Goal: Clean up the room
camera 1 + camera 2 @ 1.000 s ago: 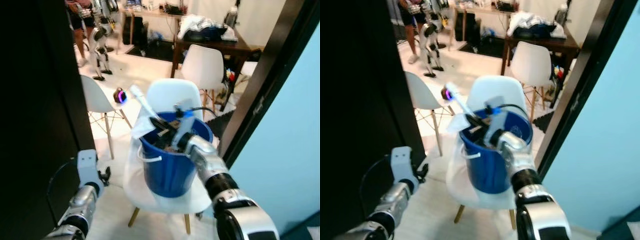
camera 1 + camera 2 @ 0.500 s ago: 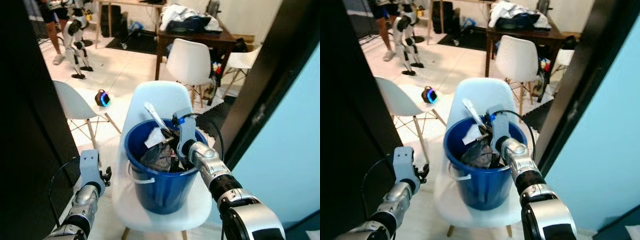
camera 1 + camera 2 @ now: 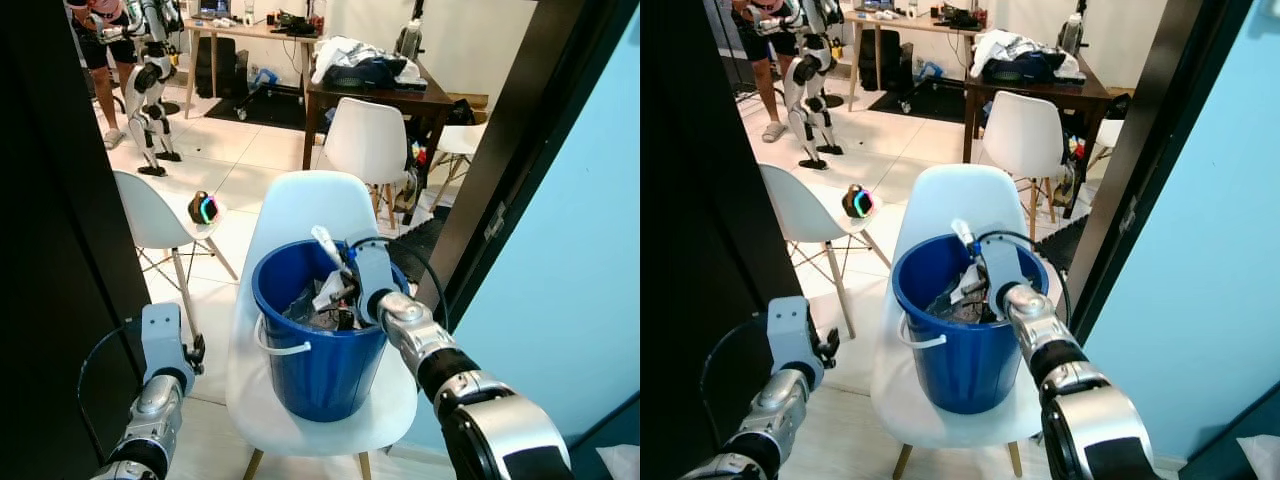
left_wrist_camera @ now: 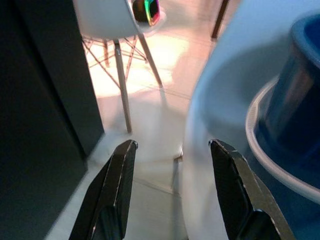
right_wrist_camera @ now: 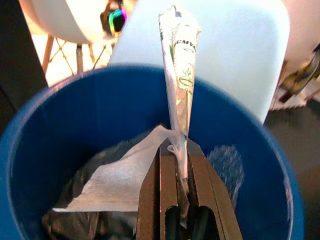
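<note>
The right gripper (image 5: 179, 200) is closed on a paper wrapper (image 5: 179, 75), its fingers pinching the lower end; it sits inside the mouth of the blue bucket (image 3: 320, 370), so the wrapper's long axis points up and away, past the rim; the bucket stands on a white chair (image 3: 300, 200); the left gripper (image 4: 170, 190) hangs open beside the chair, farther from the wrapper.

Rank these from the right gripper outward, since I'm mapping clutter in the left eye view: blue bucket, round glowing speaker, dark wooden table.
1. Blue bucket, around the right gripper, on the chair.
2. Round glowing speaker, on the left chair.
3. Dark wooden table, at the back.
</note>
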